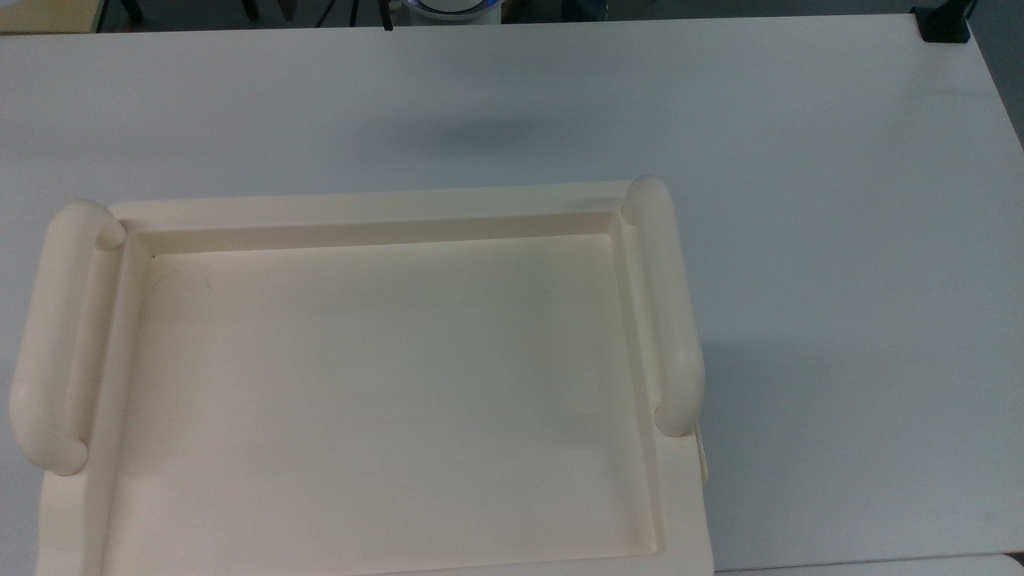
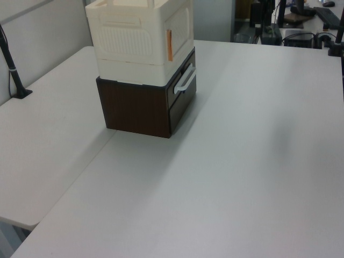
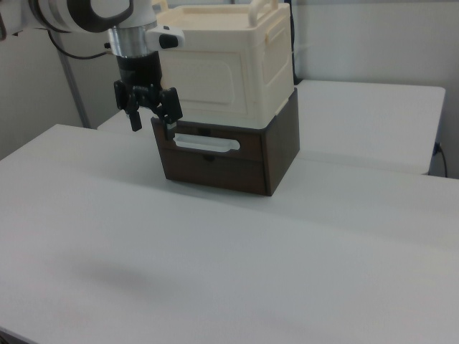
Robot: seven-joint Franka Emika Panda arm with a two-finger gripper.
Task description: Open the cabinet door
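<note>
1. In the right view, the gripper (image 3: 152, 120) hangs at the cabinet's front-left corner as that camera sees it, fingers spread apart, pinching nothing, the near one beside the white drawer handle (image 3: 206, 144).
2. The cabinet door (image 3: 206, 83), a cream panel, sits closed on the cream upper box's front, above the dark brown drawer base (image 3: 276, 154).
3. The left view shows the door edge-on (image 2: 180, 33), with an orange strip (image 2: 169, 45) at its corner.
4. The top view shows the recessed tray top (image 1: 384, 384) and two thick tube handles (image 1: 668, 308).
5. The white table (image 3: 215, 265) carries the cabinet; a black clamp (image 1: 944, 24) grips its corner.
6. No readable writing.
</note>
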